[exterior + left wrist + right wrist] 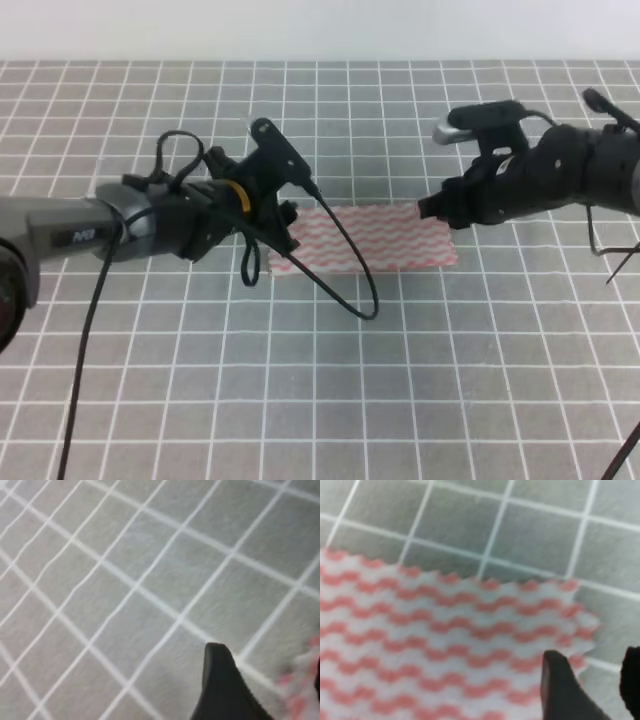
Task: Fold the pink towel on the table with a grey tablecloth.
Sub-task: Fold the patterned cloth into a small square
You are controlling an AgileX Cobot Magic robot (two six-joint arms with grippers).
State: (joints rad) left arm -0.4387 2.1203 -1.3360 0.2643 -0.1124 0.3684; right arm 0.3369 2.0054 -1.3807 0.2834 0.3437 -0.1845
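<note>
The pink towel (pixel 372 238) lies flat on the table with a grey tablecloth (pixel 320 400), as a strip a few grid squares wide. My left gripper (pixel 287 236) is low at the towel's left end. In the left wrist view one dark finger (pixel 220 685) shows, with a blurred bit of the towel's edge (pixel 300 685) to its right and nothing held. My right gripper (pixel 432 208) is at the towel's far right corner. In the right wrist view its fingers (pixel 560 685) stand apart on either side of that corner of the towel (pixel 445 645), open.
The grey gridded cloth (pixel 545 525) covers the table. A black cable (pixel 345 270) from the left arm loops over the towel's left part. The right arm's body (pixel 560 170) hangs over the table at the right.
</note>
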